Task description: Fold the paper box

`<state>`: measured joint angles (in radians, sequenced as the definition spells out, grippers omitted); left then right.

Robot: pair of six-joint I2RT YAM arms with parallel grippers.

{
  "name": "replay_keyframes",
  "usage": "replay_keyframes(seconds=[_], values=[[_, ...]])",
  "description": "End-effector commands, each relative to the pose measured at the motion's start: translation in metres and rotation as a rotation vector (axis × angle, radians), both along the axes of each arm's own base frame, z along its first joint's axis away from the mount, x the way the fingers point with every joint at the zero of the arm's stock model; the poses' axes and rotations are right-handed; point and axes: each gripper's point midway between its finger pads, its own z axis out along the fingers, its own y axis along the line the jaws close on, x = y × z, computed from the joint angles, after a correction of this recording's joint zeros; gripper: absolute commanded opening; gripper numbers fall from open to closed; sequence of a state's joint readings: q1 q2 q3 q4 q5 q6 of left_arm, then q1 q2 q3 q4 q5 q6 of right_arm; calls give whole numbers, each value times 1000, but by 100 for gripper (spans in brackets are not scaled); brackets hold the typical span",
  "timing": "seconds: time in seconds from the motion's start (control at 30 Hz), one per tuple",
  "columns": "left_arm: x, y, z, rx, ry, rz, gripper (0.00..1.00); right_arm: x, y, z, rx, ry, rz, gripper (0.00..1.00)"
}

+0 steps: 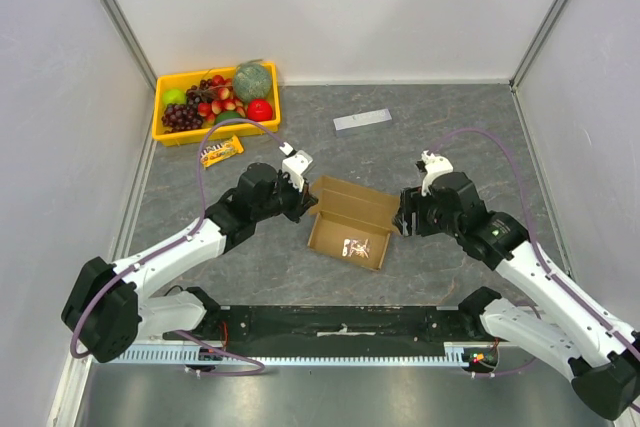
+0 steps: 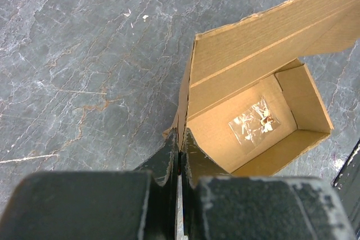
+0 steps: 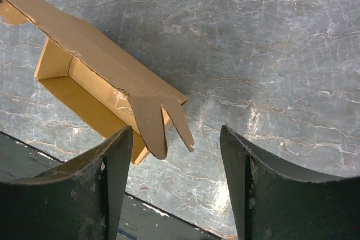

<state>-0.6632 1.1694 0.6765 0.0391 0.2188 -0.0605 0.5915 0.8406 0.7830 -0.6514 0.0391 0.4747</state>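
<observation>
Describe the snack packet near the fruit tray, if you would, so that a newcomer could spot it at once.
Start at the yellow fruit tray in the far left corner. Just outside its near edge lies the snack packet: a small flat orange-yellow wrapper, the only loose item beside the tray.

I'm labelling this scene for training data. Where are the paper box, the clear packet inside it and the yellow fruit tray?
paper box (image 1: 335,235): top view, bare inside floor.
clear packet (image 2: 252,123): left wrist view, middle of the packet.
yellow fruit tray (image 1: 172,137): top view, near rim.
</observation>
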Motion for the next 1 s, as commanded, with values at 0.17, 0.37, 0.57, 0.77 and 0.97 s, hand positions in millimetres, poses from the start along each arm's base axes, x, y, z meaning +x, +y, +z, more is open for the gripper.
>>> replay_keyframes(seconds=[0.17,0.37,0.57,0.77,0.97], values=[[2,-1,3,-31,22,26,2,17,15,-8,52,-45,1,66],[4,-2,1,-33,31,33,2,22,17,-19,56,-43,-10,62],[5,-1,-1,-30,40,52,2,22,23,-25,84,-28,-2,47],[8,0,-7,-12,73,77,2,20,23,-33,85,-25,0,37],[10,0,-7,-23,88,98,2,21,21,-31,89,-36,-11,29]])
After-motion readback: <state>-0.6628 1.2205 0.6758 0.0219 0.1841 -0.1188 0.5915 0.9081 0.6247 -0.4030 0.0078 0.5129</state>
